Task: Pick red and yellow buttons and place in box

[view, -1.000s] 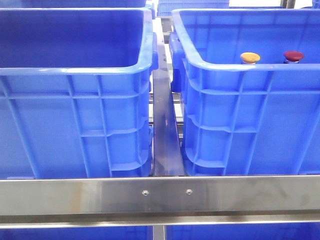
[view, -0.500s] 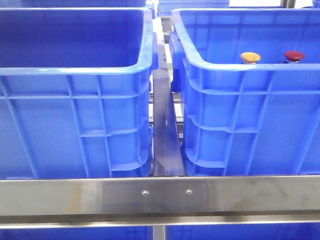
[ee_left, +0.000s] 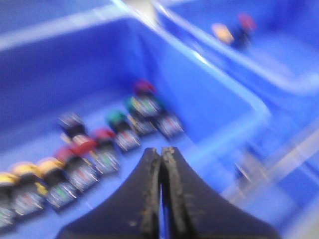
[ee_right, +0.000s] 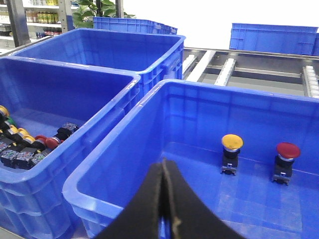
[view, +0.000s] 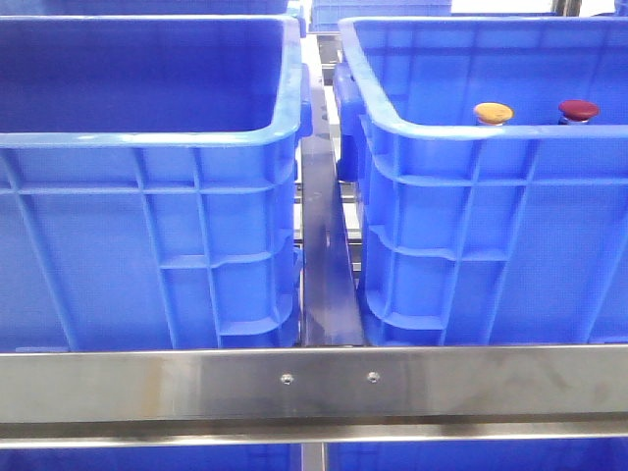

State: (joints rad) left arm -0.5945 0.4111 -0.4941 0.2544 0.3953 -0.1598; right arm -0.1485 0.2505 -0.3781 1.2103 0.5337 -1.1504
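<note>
- The yellow button (ee_right: 232,143) and the red button (ee_right: 288,151) already stand upright side by side on the floor of the right crate (view: 446,130); in the front view their caps just show above its near rim.
- The left crate (view: 147,137) holds a row of loose buttons (ee_left: 82,164), red, yellow and green caps lying close together; the left wrist view is blurred, so exact positions are hard to tell.
- The left gripper (ee_left: 161,152) hangs above that row, fingers pressed together, holding nothing.
- The right gripper (ee_right: 163,167) hangs over the near part of the right crate, fingers together and empty too.
- If another pick is wanted, my judgement is: spread the left fingers first, pick a button at the end of the row, come straight down over its cap, and avoid nudging its neighbours.
</note>
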